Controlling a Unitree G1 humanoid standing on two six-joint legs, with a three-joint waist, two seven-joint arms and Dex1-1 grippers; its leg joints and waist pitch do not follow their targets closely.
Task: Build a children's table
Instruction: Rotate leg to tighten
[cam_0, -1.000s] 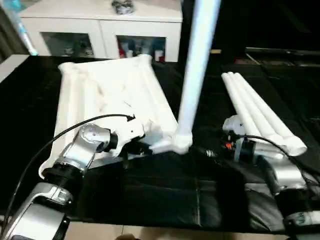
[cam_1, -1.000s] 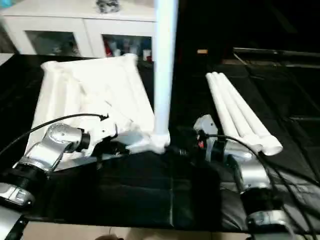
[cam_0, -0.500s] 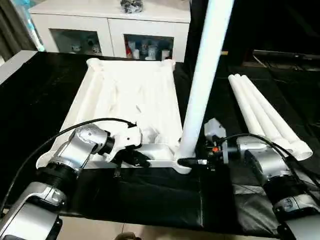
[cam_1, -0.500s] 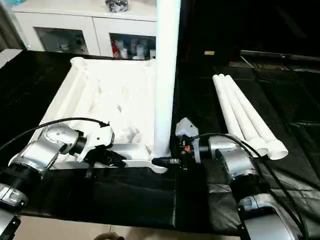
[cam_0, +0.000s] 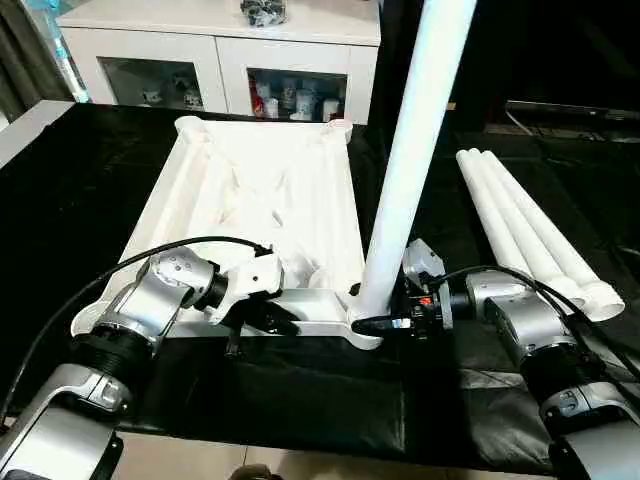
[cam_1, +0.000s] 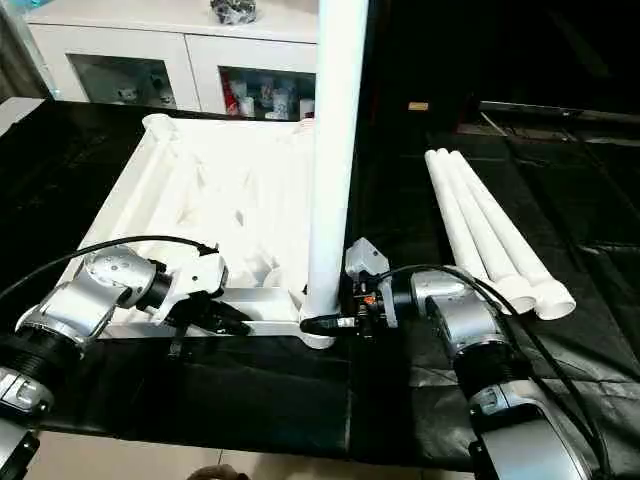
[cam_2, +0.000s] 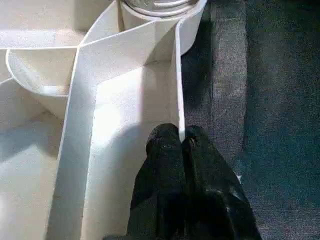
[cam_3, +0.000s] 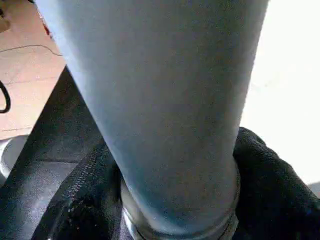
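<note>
Table top (cam_0: 262, 190) lies upside down on the black cloth (cam_0: 300, 390), ribbed underside facing up, white glass-door cabinet (cam_0: 215, 55) behind it. One leg (cam_0: 415, 150) stands upright in the socket at the near right corner lobe of the top. Three more legs (cam_0: 530, 230) lie side by side on the cloth to the right, well apart from the top. Left gripper (cam_2: 182, 142) is clamped on the thin near rim wall of the top, one finger either side, just left of the standing leg's socket; seen also from the head camera (cam_0: 270, 320). Right gripper (cam_0: 385, 322) sits at the base of the upright leg, its fingers (cam_3: 270, 185) either side of the leg just above the socket collar; full contact with the leg cannot be confirmed.
</note>
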